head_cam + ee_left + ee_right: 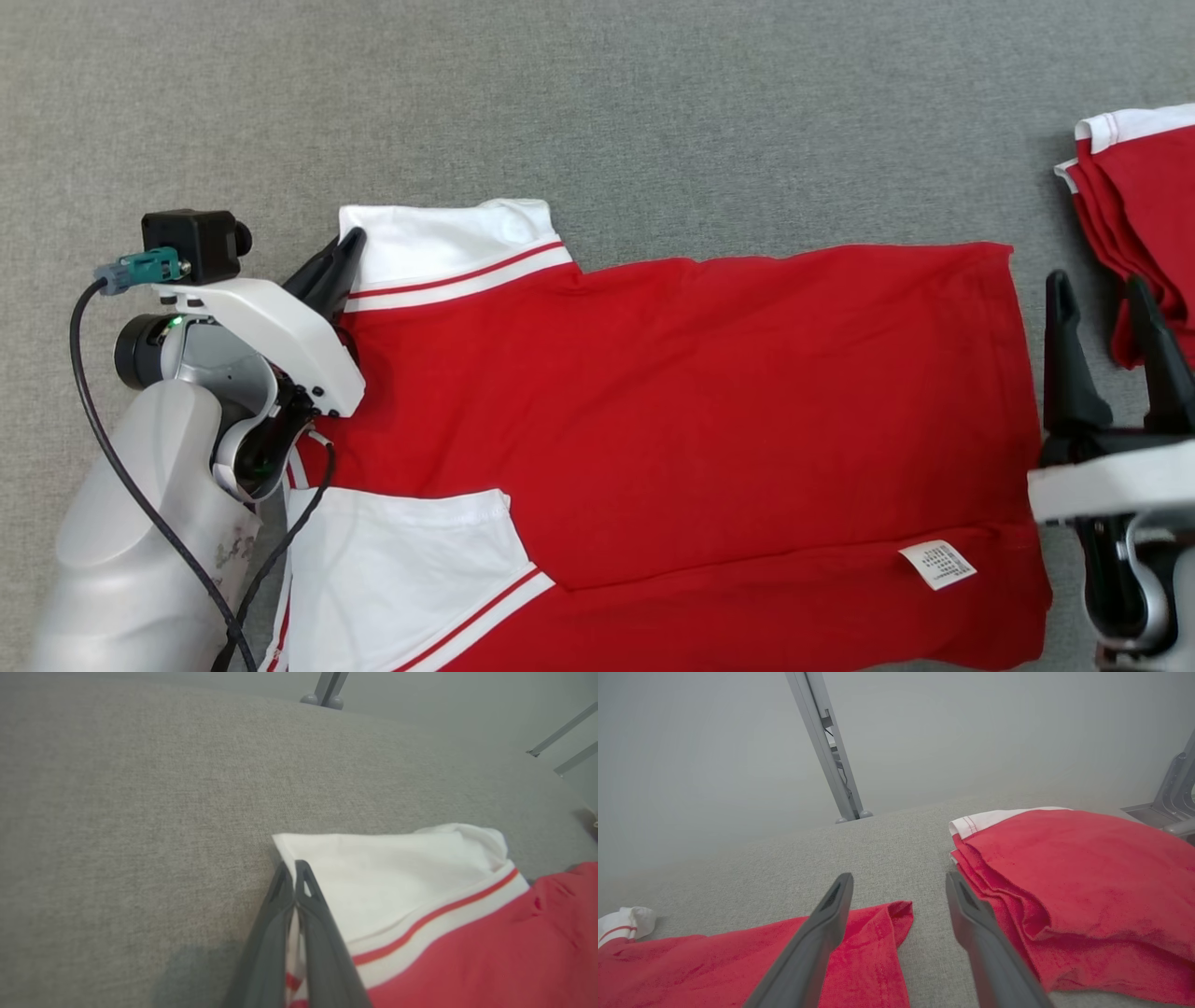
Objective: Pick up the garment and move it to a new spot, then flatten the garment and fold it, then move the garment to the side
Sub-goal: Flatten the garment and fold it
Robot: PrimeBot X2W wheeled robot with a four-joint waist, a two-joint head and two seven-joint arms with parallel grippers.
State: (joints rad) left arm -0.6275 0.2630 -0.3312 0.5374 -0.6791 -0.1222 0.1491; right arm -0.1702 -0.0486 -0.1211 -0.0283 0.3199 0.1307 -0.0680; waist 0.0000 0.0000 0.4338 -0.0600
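Red shirt (pixel 700 401) lying flat across the middle of the grey cloth tabletop (pixel 653 112), beside a folded stack (pixel 1144 196). Left gripper (pixel 350 241) pinches its white sleeve (pixel 448 238) edge. Right gripper (pixel 1097 280) is spread by the hem. The shirt is probably light and limp, so take it at the corners.

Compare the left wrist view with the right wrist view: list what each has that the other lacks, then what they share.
Left wrist, not right wrist: the left gripper shut on the white sleeve of the red shirt. Right wrist, not left wrist: the open right gripper and a stack of folded red garments. Both: the shirt with that sleeve, the grey fabric surface, a grey metal post.
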